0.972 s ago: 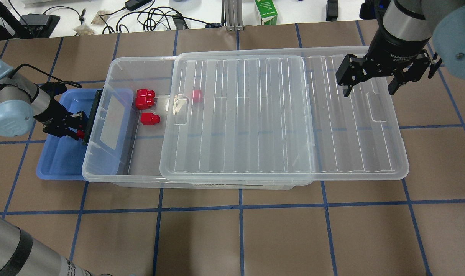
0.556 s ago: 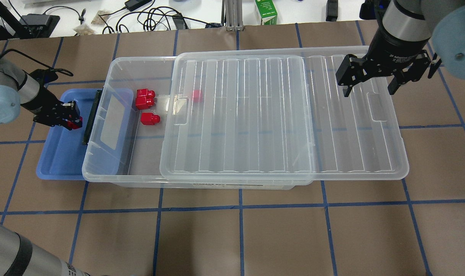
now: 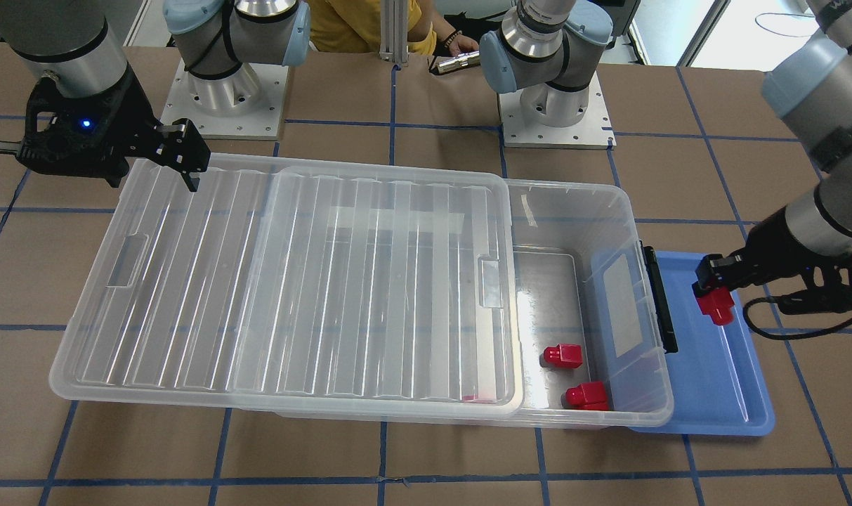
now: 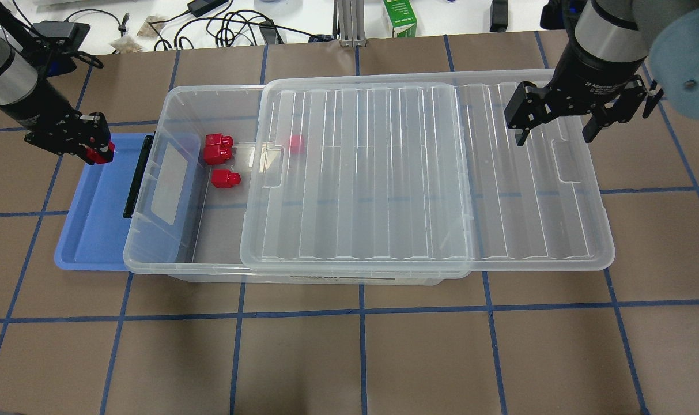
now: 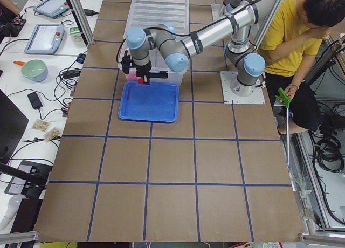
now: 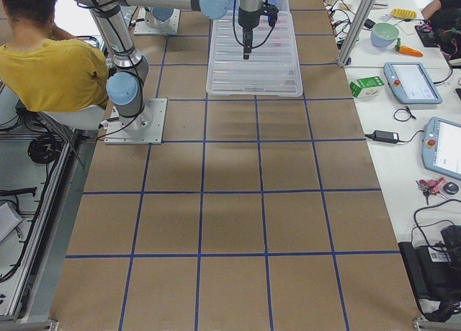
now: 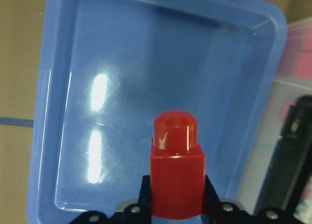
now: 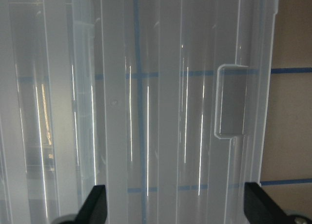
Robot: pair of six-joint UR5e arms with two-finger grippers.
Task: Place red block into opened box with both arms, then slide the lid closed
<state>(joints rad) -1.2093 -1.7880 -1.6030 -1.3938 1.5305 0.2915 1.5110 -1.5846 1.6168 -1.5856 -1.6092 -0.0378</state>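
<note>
My left gripper (image 4: pixel 97 153) is shut on a red block (image 7: pixel 176 170), which hangs over the far end of the blue tray (image 4: pixel 90 230), left of the box (image 4: pixel 173 97). The box's left part lies uncovered, and two more red blocks (image 4: pixel 218 148) (image 4: pixel 225 179) rest inside it. A further red block (image 4: pixel 295 143) shows blurred through the lid (image 4: pixel 418 173). The lid sits shifted to the right, overhanging the box's right end. My right gripper (image 4: pixel 555 139) hovers open above that overhanging end, near its notch (image 8: pixel 230 104).
A black bar (image 4: pixel 135 178) runs along the box's left end, next to the tray. Cables, a green carton (image 4: pixel 399 18) and devices lie beyond the table's far edge. A person in a yellow shirt (image 5: pixel 291 32) sits behind the robot bases.
My left gripper has risen from the tray beside the black bar and moved toward the far left, carrying the red block. The right arm and lid have not moved.
</note>
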